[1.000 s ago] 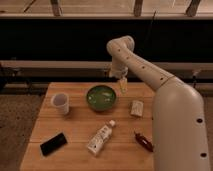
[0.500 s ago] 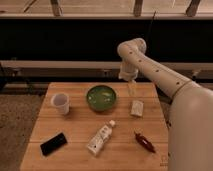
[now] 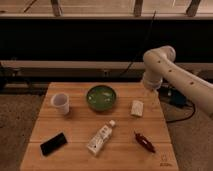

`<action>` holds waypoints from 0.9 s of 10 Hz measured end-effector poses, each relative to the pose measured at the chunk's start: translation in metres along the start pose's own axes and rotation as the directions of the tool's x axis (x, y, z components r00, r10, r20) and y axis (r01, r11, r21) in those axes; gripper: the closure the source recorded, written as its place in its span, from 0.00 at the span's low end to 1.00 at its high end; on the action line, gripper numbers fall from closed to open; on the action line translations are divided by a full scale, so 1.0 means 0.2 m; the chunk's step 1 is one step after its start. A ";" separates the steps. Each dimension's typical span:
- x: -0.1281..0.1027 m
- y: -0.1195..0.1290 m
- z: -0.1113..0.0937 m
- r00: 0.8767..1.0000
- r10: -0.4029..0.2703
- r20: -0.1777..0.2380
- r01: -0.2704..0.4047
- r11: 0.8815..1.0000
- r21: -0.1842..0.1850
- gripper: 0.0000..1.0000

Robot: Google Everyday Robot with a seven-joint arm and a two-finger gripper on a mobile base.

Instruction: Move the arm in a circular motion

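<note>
The cream-white arm with small dark dots comes in from the right edge and bends at a bulbous joint near the top right of the wooden table. The gripper hangs down from that joint over the table's far right edge, just above and to the right of a small white packet. It is well to the right of the green bowl and holds nothing that I can see.
On the table are a white cup at the left, a black phone at the front left, a white bottle lying at the front middle and a red object at the front right. A dark cable and railing run behind.
The arm has swung steadily to the right, from over the bowl's right rim to the table's far right edge. The items on the table have not moved.
</note>
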State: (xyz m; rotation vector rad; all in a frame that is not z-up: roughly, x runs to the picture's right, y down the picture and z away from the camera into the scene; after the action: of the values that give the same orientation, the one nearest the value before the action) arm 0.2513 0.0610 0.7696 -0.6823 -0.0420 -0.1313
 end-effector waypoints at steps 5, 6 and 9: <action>0.03 0.49 0.00 0.996 0.070 0.060 -0.070 0.998 0.007 0.20; -0.05 0.52 -0.01 0.996 0.051 0.077 -0.052 0.999 0.011 0.20; -0.38 0.52 -0.01 0.992 -0.041 0.120 0.038 0.999 0.021 0.20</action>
State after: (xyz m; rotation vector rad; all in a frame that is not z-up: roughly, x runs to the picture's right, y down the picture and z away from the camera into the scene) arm 0.1903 0.1481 0.6960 -0.6703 -0.1725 -0.1275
